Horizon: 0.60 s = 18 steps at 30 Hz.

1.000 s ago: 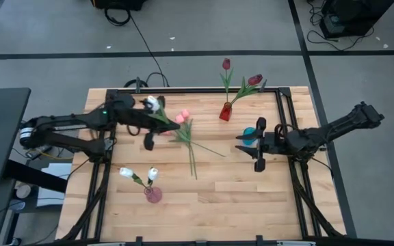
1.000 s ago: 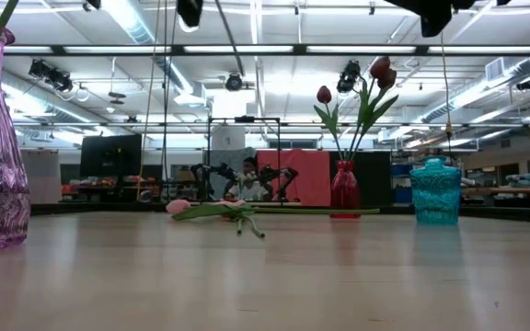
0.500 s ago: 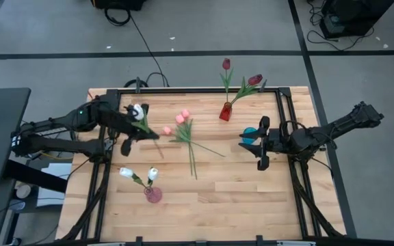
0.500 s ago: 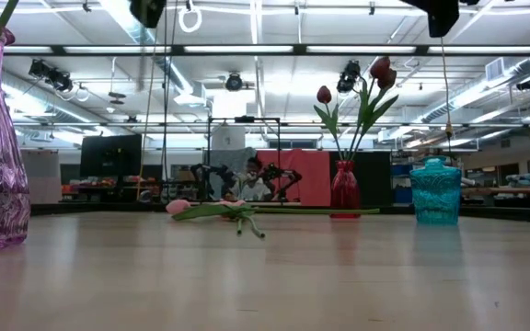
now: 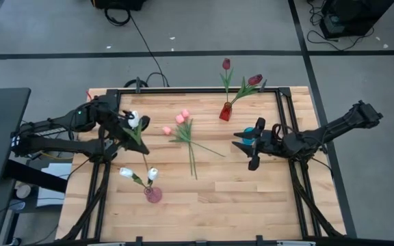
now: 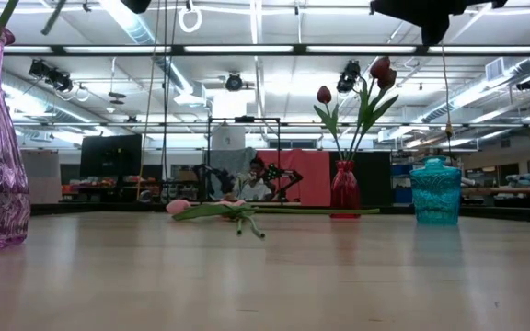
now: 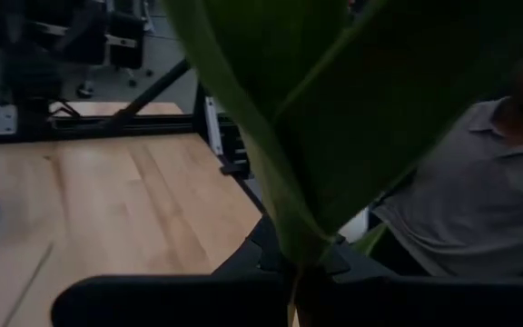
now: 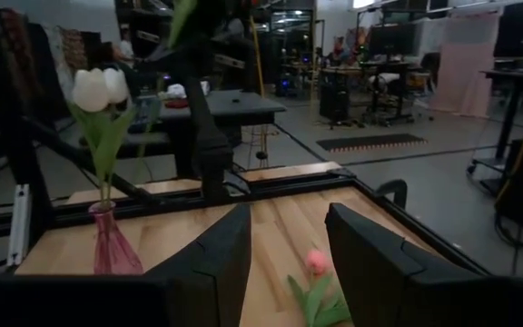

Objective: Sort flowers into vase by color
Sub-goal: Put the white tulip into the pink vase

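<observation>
My left gripper (image 5: 126, 130) is shut on a white tulip (image 5: 134, 119) and hovers over the table's left part, just on the far side of the pink vase (image 5: 153, 195). That vase holds two white tulips (image 5: 152, 173). Its long green stem (image 5: 142, 154) slants down toward that vase. Several pink tulips (image 5: 183, 128) lie flat mid-table. A red vase (image 5: 225, 111) with two dark red tulips (image 5: 254, 79) stands at the far edge. My right gripper (image 5: 247, 152) is open, raised beside the teal vase (image 5: 252, 132). My left gripper pinches the white tulip between its two fingers at the base of the leaves (image 7: 294, 259), below the bud. The leaves (image 7: 334, 109) fan out past the fingers and fill the wrist view. The flower is lifted clear of the table, its stem hanging below toward the pink vase.
The teal vase (image 6: 435, 191) stands near the table's right side, close to my right gripper. A black frame rail (image 5: 282, 123) runs along the table edges. Bare wood (image 5: 217, 198) lies at the near middle. A person in a grey shirt (image 7: 488, 200) sits beyond the table.
My left gripper has carried the white tulip a little to the left and toward the pink vase. The flower has turned, so its stem now slants down toward that vase. My right gripper has barely moved.
</observation>
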{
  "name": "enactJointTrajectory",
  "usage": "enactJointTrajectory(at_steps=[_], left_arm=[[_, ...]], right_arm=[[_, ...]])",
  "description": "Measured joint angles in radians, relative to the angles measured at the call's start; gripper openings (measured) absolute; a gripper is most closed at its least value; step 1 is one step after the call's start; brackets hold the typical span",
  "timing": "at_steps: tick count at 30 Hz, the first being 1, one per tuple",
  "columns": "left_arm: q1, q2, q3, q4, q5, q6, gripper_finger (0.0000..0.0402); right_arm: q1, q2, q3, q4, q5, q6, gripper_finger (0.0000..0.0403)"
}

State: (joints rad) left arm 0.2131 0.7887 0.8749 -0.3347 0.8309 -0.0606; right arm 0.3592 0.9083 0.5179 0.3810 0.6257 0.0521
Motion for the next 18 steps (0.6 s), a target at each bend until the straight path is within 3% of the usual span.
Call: enactJointTrajectory(at_steps=[9, 18], left_arm=[[-0.058, 0.003, 0.000, 0.000, 0.009, -0.049, 0.0003], [-0.159, 0.004, 0.000, 0.004, -0.130, -0.022, 0.0003]], right_arm=[[-0.001, 0.023, 0.000, 0.015, 0.015, 0.008, 0.0158], [-0.002, 0.023, 0.000, 0.031, 0.056, 0.008, 0.0158]])
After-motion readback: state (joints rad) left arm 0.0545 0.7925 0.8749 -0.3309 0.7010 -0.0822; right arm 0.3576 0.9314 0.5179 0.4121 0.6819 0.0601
